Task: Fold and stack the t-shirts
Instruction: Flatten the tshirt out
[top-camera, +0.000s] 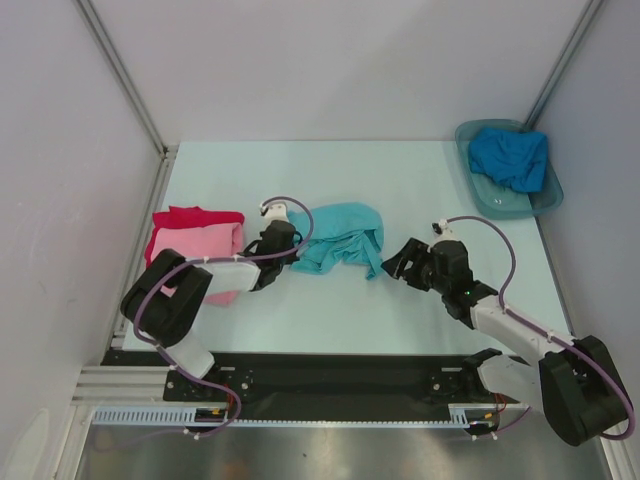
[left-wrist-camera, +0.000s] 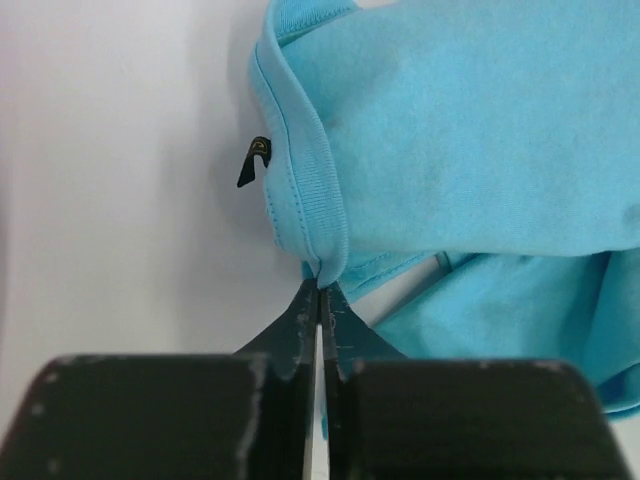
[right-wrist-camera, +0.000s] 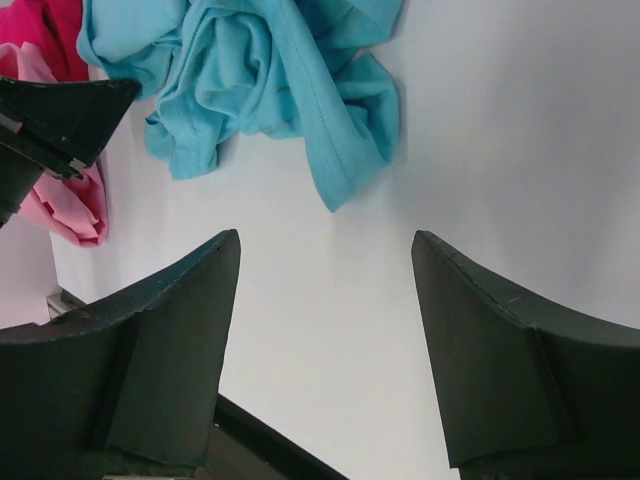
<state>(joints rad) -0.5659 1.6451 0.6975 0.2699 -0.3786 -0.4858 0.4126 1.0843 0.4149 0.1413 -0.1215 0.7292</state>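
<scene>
Slippage threatens: left gripper (left-wrist-camera: 320, 296) clamps only the ribbed edge of the turquoise shirt (left-wrist-camera: 480, 130); right gripper (right-wrist-camera: 325, 242) gapes wide, empty

Light is bright, even and diffuse from above: the pale matte table top (top-camera: 420, 190) shows no glare, only faint soft shadows hugging the crumpled turquoise cotton t-shirt (top-camera: 340, 238), and a dull sheen on the brushed metal strip (top-camera: 330, 455) at the near edge. Left wrist view: ribbed collar sharp, grey shadow to its left, black fingers of the left gripper (left-wrist-camera: 320, 298) dark and soft-edged. Right wrist view: cloth crisp, black fingers of the right gripper (right-wrist-camera: 325, 240) underlit, slightly blurred.
</scene>
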